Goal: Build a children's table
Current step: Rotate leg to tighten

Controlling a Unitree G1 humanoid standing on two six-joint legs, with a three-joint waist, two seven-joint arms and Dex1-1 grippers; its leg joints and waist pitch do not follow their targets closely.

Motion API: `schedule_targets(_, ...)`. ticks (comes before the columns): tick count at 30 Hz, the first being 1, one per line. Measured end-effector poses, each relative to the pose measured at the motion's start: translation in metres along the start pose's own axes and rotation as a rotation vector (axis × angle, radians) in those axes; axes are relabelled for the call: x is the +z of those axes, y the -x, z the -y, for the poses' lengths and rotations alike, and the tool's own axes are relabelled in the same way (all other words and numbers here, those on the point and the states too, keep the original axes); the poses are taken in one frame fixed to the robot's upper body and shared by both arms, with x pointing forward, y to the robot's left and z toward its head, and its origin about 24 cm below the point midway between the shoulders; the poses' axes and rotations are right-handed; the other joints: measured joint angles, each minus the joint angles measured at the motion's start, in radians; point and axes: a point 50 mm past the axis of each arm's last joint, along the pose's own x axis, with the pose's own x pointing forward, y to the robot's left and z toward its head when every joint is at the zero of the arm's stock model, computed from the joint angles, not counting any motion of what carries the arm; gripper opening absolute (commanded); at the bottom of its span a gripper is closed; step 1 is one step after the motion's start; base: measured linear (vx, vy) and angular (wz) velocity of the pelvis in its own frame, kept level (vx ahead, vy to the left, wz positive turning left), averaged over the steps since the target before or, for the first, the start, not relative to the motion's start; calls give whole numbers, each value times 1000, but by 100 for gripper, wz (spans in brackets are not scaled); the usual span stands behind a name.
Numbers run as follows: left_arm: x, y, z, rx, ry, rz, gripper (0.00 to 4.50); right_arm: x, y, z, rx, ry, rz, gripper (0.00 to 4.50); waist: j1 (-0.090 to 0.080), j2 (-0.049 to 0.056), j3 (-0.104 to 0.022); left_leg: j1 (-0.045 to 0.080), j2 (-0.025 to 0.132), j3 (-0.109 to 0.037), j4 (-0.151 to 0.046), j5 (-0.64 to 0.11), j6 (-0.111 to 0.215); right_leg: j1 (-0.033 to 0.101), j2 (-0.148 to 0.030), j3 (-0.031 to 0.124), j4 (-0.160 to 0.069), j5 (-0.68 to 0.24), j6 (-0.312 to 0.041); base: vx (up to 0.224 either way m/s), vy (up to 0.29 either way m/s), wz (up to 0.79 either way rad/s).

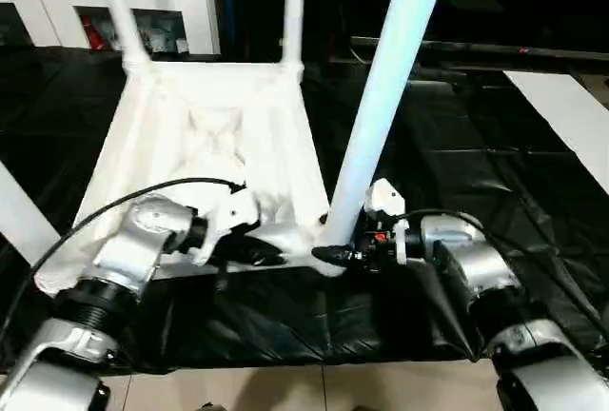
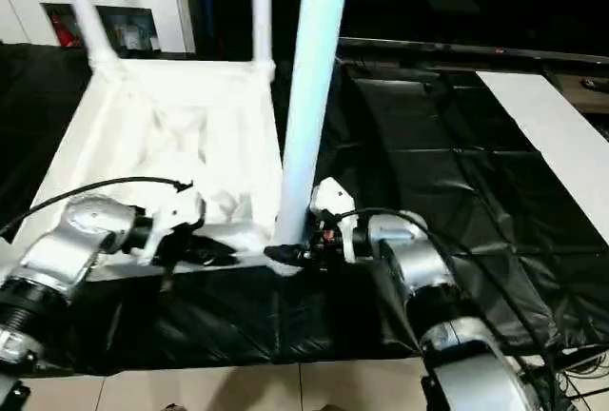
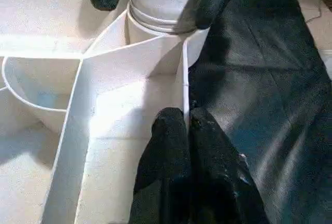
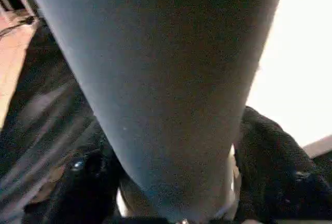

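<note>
Leg (image 1: 381, 107) is standing upright in the near right corner socket of the upturned top (image 1: 214, 135), the right gripper (image 1: 335, 255) clasping its base (nearer arm), the left gripper (image 3: 188, 130) pinching the rim beside it.

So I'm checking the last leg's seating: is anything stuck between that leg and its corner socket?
Nothing visible. The leg stands upright with its base in the near corner socket of the top. The right end effector straddles the leg's base from outside; the left end effector is shut on the top's edge wall beside it.
</note>
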Motion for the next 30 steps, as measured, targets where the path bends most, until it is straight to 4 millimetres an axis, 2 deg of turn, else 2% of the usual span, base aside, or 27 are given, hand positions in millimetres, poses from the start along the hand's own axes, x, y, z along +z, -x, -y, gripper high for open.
schedule_targets(5, -2, 2, -2, -13, -3, -3, 0, 1, -3, -1, 25, 2, 2, 255, 4, 0, 0, 0, 0, 0, 1, 0, 0, 0, 0, 0, 1, 0, 0, 0, 0, 0)
schedule_targets(10, -2, -1, -3, 10, 27, 2, 0, -2, -6, -2, -22, -21, 27, 245, 4, 0, 0, 1, 0, 0, 0, 0, -1, 3, 0, 0, 2, 0, 0, 0, 0, 0)
schedule_targets(14, 2, -15, -9, 137, 60, 24, 0, -6, -17, 2, -284, -68, 117, 243, 0, -1, -1, 4, -1, 0, 1, 0, -2, 5, -1, 1, 1, 3, -4, 0, 0, 0)
schedule_targets(17, 9, -33, -11, 217, 80, 45, 0, -8, -20, 7, -510, -126, 175, 214, -6, -2, -2, 4, -1, 0, 1, 0, -2, 6, -1, 1, 0, 1, 0, 0, 0, 0)
schedule_targets(23, 23, -60, -12, 348, 112, 58, 0, -7, -27, 15, -864, -217, 217, 198, -16, 0, -3, 4, -2, 0, 0, 0, -2, 6, -1, 2, 0, 1, 2, 0, 0, 0)
schedule_targets(30, 26, -63, -12, 359, 111, 55, 0, -3, -30, 16, -914, -199, 211, 198, -20, 1, -4, 2, -2, -1, -1, 0, -2, 5, -1, 2, -2, 2, 3, 0, 0, 0)
